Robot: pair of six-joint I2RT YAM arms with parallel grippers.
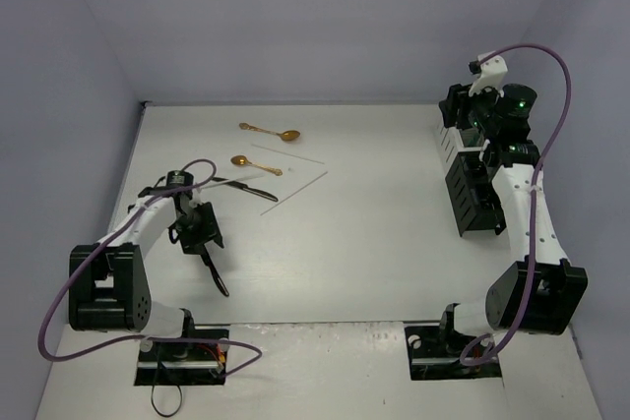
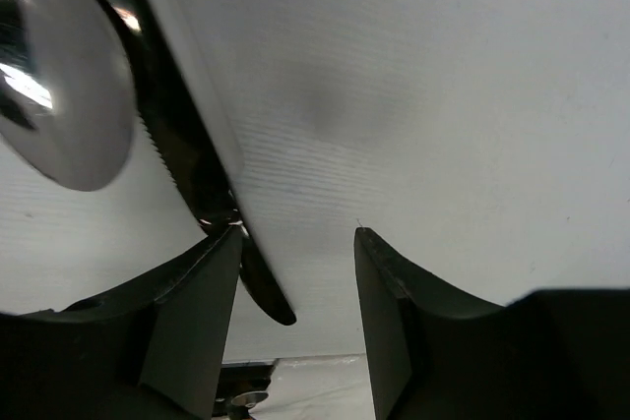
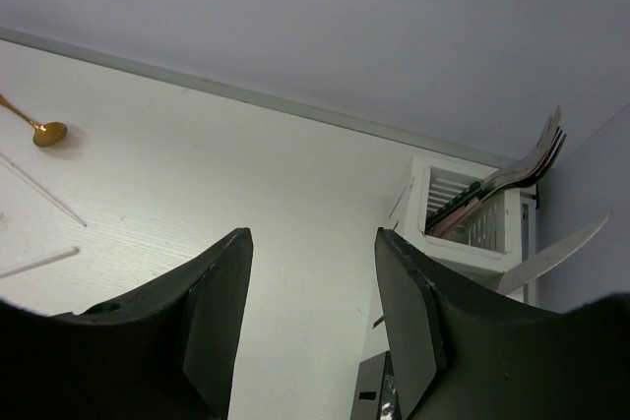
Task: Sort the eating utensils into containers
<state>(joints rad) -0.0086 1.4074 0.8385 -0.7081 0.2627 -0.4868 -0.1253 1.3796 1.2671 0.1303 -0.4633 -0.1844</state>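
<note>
Nearest the arms, and well apart from the white holder (image 3: 463,243) on the left arm's side of the table (image 1: 374,233), the left gripper (image 2: 297,241) is low over a black knife (image 2: 197,164). Its fingers stand part open on either side of the handle's end. One finger (image 2: 197,322) is just against the handle and the other is apart from it, so nothing is clamped yet. This looks like lining up for a pinch across the thin handle, the only way to lift something so flat. A silver spoon bowl (image 2: 59,95) lies just beside the same knife and could get nudged. A little farther from the arms, and somewhat nearer the white holder, lie a second knife (image 1: 246,187), two pale chopsticks (image 1: 293,193), then two gold spoons (image 1: 239,160), all loose and unsorted. At the far end, the right gripper (image 3: 313,235) hangs just beside the white holder, slack and empty, with clear space between its fingers. The white holder already has forks (image 3: 536,150) and other pieces leaning out of its top. The black holder (image 1: 471,206) stands right against it on the near side. Much of the sorting seems done, with the pieces near the left arm remaining.
</note>
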